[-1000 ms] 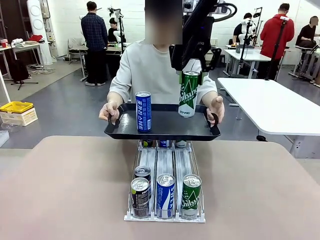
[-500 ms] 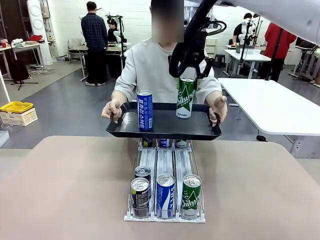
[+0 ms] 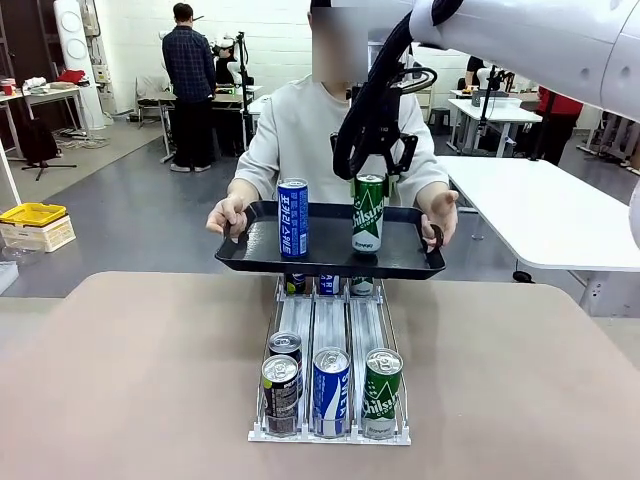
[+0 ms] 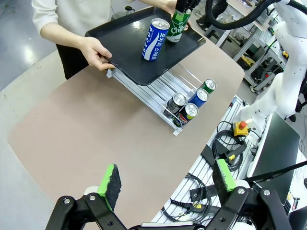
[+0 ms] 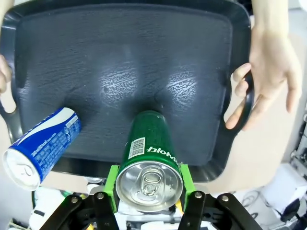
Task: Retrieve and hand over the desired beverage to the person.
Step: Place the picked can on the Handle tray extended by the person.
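The right end effector (image 3: 371, 176) pinches the top of a green can (image 3: 368, 214), which it is lowering upright onto the right part of a black tray (image 3: 330, 260). The person (image 3: 300, 140) at the far side holds the tray by both handles, with one hand (image 3: 228, 214) at its left and the other hand (image 3: 440, 212) at its right, above the far end of a can rack (image 3: 330, 375) on the table (image 3: 130, 380). A blue can (image 3: 292, 218) stands upright on the tray, left of the green can and apart from it. At the rack's near end sit more cans in three lanes. The left end effector (image 4: 165, 184) hangs high over the table, its pads spread wide and holding nothing.
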You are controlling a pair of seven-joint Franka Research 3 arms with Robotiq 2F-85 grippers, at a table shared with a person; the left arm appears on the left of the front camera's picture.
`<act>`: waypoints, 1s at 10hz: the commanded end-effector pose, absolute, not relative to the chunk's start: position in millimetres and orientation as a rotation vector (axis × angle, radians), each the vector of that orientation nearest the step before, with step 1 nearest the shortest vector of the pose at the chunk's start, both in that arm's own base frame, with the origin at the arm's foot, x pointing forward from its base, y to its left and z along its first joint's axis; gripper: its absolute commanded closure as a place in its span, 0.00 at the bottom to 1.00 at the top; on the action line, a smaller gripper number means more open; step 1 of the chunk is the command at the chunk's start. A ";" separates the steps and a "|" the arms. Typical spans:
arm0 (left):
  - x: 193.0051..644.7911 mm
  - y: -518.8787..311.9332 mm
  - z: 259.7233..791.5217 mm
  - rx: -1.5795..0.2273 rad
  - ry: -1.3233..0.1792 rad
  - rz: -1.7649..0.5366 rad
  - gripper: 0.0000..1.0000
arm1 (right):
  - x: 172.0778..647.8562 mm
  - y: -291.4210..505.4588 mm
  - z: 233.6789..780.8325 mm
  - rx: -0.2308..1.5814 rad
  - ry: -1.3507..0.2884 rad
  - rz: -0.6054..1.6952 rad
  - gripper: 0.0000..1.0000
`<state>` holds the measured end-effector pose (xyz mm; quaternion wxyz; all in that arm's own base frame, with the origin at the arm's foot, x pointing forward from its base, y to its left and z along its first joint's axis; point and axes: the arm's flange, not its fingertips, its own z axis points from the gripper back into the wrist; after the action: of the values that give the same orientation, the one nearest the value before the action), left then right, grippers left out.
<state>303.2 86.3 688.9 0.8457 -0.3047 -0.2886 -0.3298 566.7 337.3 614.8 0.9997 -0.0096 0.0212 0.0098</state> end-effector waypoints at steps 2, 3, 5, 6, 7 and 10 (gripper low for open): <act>303.0 87.5 689.3 -0.656 -0.624 -0.719 0.00 | 569.1 342.6 623.9 -0.018 0.036 0.028 0.42; 303.0 87.5 689.3 -0.656 -0.624 -0.719 0.00 | 567.9 342.2 622.2 -0.024 0.036 0.017 0.42; 303.0 87.5 689.3 -0.656 -0.624 -0.719 0.00 | 564.0 343.0 610.9 -0.043 0.034 0.007 0.42; 303.0 87.5 689.3 -0.656 -0.624 -0.719 0.00 | 563.7 342.9 606.7 -0.047 0.026 -0.002 0.42; 303.0 87.5 689.3 -0.656 -0.624 -0.719 0.00 | 562.5 343.6 601.9 -0.052 0.021 -0.002 0.42; 303.0 87.5 689.3 -0.656 -0.624 -0.719 0.00 | 563.0 344.1 590.8 -0.064 0.026 0.000 0.42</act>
<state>303.2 86.3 688.9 0.8456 -0.3047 -0.2886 -0.3298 567.8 345.4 593.6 0.9994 -0.0168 0.0290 0.0096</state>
